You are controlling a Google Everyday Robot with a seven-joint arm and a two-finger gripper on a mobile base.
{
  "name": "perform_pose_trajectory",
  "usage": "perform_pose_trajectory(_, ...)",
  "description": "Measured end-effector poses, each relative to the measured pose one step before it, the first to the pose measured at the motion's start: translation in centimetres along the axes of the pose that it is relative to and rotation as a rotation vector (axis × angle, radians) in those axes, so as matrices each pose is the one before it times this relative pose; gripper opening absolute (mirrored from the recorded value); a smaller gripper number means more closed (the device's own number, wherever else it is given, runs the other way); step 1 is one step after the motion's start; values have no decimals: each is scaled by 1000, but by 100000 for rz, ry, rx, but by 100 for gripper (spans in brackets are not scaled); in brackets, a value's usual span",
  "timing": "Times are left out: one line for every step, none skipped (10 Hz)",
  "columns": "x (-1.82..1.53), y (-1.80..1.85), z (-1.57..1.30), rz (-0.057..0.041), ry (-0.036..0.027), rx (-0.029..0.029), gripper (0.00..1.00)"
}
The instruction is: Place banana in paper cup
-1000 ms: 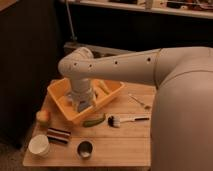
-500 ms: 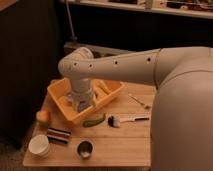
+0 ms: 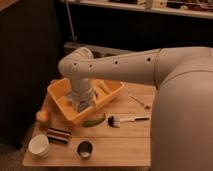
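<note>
The white paper cup [image 3: 39,146] stands at the front left corner of the wooden table. A pale-yellow elongated piece, which looks like the banana [image 3: 103,87], lies inside the yellow bin [image 3: 59,103], partly hidden by my arm. My gripper [image 3: 82,105] hangs over the bin, just left of that piece and well behind and to the right of the cup.
A shiny metal cup [image 3: 85,149] stands right of the paper cup. A dark striped item [image 3: 58,135], a round yellow-orange fruit [image 3: 42,117], a dark green curved item [image 3: 94,121], a brush [image 3: 122,120] and a thin utensil [image 3: 139,101] lie on the table. My arm spans the right side.
</note>
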Motion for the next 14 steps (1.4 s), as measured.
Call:
perform_pose_trajectory(0, 0, 4, -5, 7, 5, 65)
perform_pose_trajectory(-1, 2, -1, 2, -2, -7, 65)
perform_pose_trajectory(0, -4, 0, 5, -2, 9, 65)
perform_pose_trajectory(0, 2, 0, -4, 5, -4, 65)
perform_pose_trajectory(-63, 8, -3, 27, -70, 44, 65)
perform_pose_trajectory(-122, -144, 25, -256, -379, 800, 65)
perform_pose_trajectory(-507, -333, -100, -2698, -2082, 1356, 65)
perform_pose_trajectory(-839, -539, -26, -3033, -2003, 1097, 65)
perform_pose_trajectory(-1867, -1222, -211, -5447, -4505, 31, 65)
perform_pose_trajectory(-1757, -1433, -83, -4575, -3732, -394, 65)
perform_pose_trajectory(-1712, -1511, 19, -4709, -3344, -700, 65)
perform_pose_trajectory(-2168, -1989, 139, -7497, -4097, -1644, 65)
perform_pose_trajectory(-1514, -2101, 430, -6292, -1686, -1300, 65)
perform_pose_trajectory(-917, -1899, 416, -3165, -169, -831, 65)
